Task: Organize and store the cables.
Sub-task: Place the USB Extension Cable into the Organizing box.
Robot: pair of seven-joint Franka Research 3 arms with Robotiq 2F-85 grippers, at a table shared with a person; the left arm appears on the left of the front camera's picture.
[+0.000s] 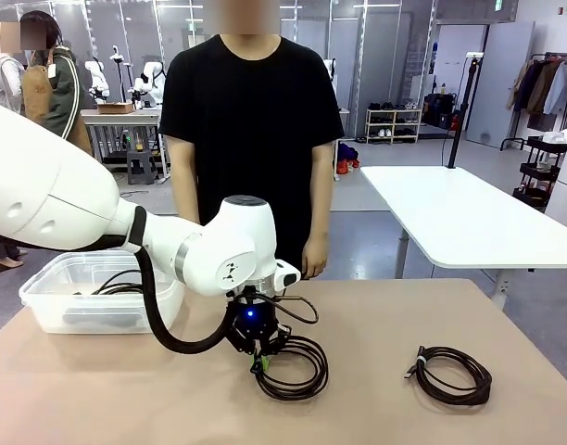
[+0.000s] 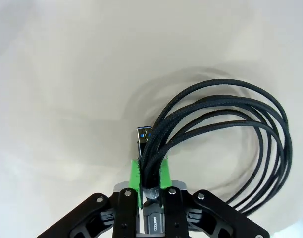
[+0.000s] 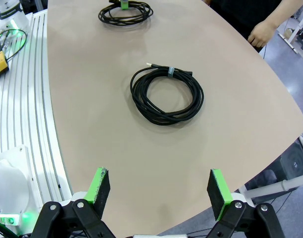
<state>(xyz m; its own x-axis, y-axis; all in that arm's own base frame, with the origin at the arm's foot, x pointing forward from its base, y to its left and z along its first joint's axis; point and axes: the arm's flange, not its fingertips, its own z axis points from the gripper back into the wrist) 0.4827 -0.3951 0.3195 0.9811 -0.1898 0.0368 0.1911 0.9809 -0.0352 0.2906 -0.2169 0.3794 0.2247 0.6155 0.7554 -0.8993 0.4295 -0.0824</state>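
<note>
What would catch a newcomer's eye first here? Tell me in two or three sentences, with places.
At the middle of the table, the left arm's jaws are clamped shut on a coiled black cable near its plug. A second coiled cable lies loose toward the right side, and a clear bin at the left end holds more cords. A person in black stands at the far side.

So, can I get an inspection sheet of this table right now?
Surface: beige table, no spills seen.
Job's things: gripped cable coil mid-table; second cable coil lying to the robot's right; clear bin at the left, black cords inside.
Clutter: nothing seen.
Grippers: left gripper shut on the gripped cable coil; right gripper open, holding nothing.
Cables: black arm hose loops under the left arm.
Surroundings: person standing at the far side; white table behind.
</note>
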